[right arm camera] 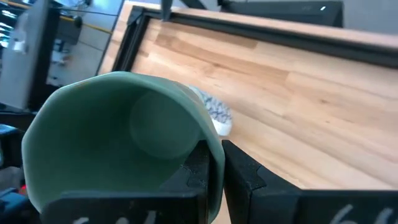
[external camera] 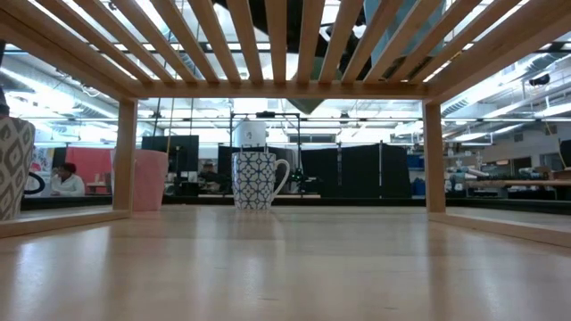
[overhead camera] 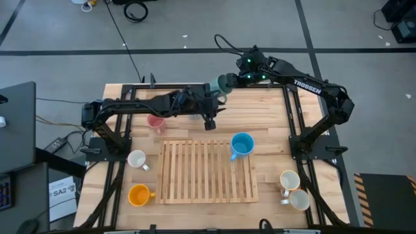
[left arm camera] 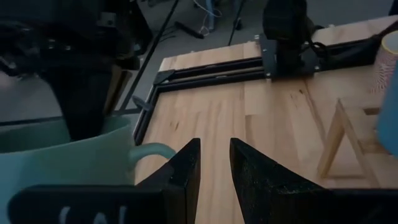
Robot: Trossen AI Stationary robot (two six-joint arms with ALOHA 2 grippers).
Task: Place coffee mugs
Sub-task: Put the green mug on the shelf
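R hand (right arm camera: 211, 168) pinches the green mug's (right arm camera: 124, 137) rim, tipped, above the bench's (overhead camera: 273, 123) far edge – glazed ceramic, stiff, slick, chips if dropped. L hand (left arm camera: 214, 165) nearby – part-spread, holding nothing.

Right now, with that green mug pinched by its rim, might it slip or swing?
Possibly. The right pincer grips only the green mug's thin wall, so it may pivot. Its glaze looks smooth, probably slippery. It seems rigid ceramic, likely to chip if it dropped onto the wooden table.
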